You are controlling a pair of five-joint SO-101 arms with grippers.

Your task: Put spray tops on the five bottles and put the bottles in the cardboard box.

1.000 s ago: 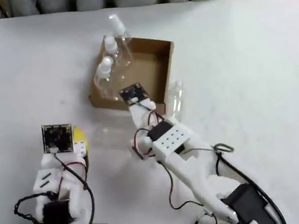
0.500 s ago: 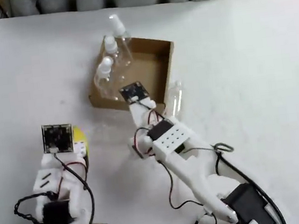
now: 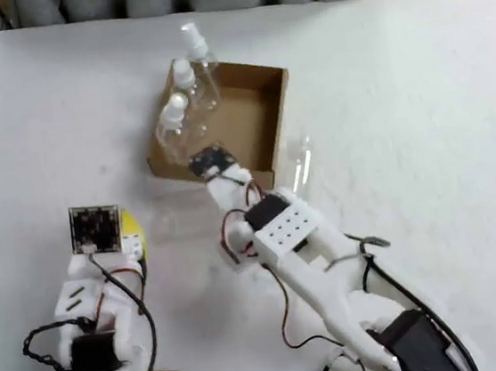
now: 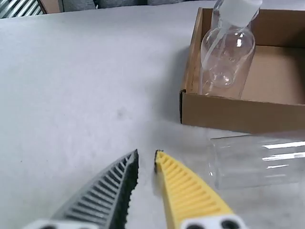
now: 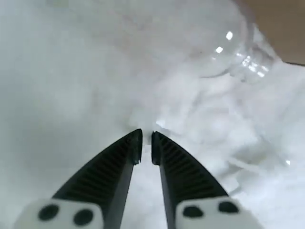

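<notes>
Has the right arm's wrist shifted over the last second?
Yes. The right arm's wrist has swung left along the cardboard box's front wall, away from its near right corner.

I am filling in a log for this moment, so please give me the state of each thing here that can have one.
cardboard box: upright, open on top.
bottles in the box: three, upright, spray tops on.
lying bottle: on its side in front of the box, no top seen.
bottle beside the box: outside the box, no spray top seen.
left fingers: nearly closed, holding nothing.
right fingers: nearly closed, holding nothing.
</notes>
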